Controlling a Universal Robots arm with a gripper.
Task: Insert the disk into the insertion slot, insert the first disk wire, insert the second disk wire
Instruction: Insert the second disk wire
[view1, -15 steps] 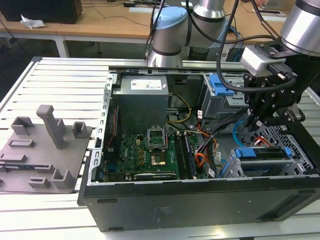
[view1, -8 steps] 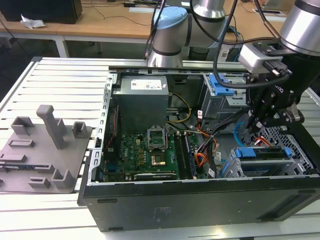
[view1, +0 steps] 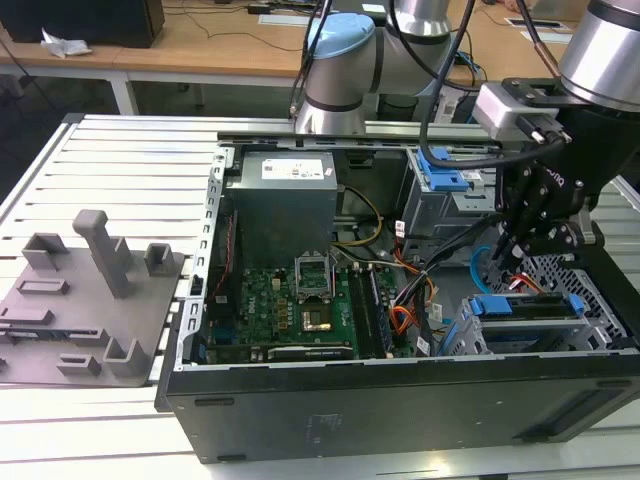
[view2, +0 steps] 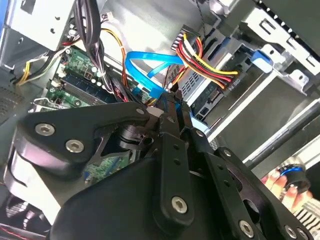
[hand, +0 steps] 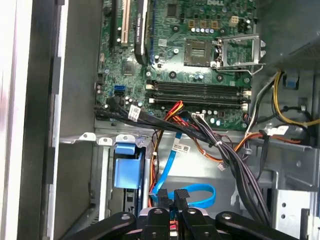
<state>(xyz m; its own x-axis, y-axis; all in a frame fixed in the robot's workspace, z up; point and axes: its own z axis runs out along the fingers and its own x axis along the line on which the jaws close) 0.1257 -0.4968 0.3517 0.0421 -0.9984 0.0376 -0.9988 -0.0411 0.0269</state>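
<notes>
The disk (view1: 525, 306), framed in its blue caddy, lies inside the insertion slot (view1: 565, 275), the perforated silver cage at the case's corner on the exterior view's right. My gripper (view1: 510, 262) hangs just behind that cage. The first disk wire (view2: 205, 60), a red, orange, yellow and black bundle, runs into a black plug (view2: 231, 82) at the disk's rear. The second disk wire (view2: 145, 70) (hand: 196, 188) is the light-blue flat cable. It loops down to my fingertips (view2: 170, 107), which are closed together on its end. The plug itself is hidden between them.
The open computer case holds a green motherboard (view1: 290, 300), a grey power supply (view1: 280, 200) and a taller cage with a blue latch (view1: 445, 180). Black cable bundles (hand: 235, 160) cross near the gripper. A grey fixture plate (view1: 90, 290) sits on the slatted table at the exterior view's left.
</notes>
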